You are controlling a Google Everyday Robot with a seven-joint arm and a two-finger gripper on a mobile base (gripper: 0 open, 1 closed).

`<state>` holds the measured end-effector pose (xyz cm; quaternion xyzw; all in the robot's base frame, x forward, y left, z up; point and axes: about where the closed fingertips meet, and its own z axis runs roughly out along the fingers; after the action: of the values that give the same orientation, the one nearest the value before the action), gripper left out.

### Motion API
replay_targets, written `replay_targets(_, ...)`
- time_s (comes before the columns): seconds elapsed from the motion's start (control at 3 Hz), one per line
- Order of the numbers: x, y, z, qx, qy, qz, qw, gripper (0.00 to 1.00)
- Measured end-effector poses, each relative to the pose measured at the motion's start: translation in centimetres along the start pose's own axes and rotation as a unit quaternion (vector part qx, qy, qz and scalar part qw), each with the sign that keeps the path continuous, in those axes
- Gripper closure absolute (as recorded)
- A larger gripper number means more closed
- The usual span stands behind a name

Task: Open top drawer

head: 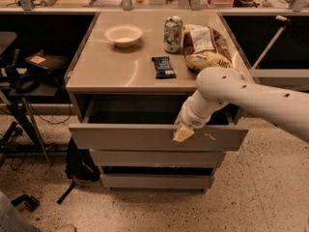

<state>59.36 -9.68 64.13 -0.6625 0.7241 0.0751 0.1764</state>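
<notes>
The hand (183, 132) rested at the upper lip of the top drawer (135, 137); whether the hand itself was open or closed, I could not tell. Stiff and handle-less, the front likely offered only that lip to pull.

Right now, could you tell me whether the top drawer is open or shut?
Open: the top drawer juts forward, dark gap behind; gripper at its front edge.

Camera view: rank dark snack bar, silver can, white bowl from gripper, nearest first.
Gripper at front edge of grey top drawer.
1. Dark snack bar, tabletop centre.
2. Silver can, back centre.
3. White bowl, back left.
</notes>
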Motion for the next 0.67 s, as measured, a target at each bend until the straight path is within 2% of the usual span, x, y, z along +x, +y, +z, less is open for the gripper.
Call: replay_targets(0.67,0.20,1.63,-0.14,0.010,0.003,0.004,0.9999,1.00)
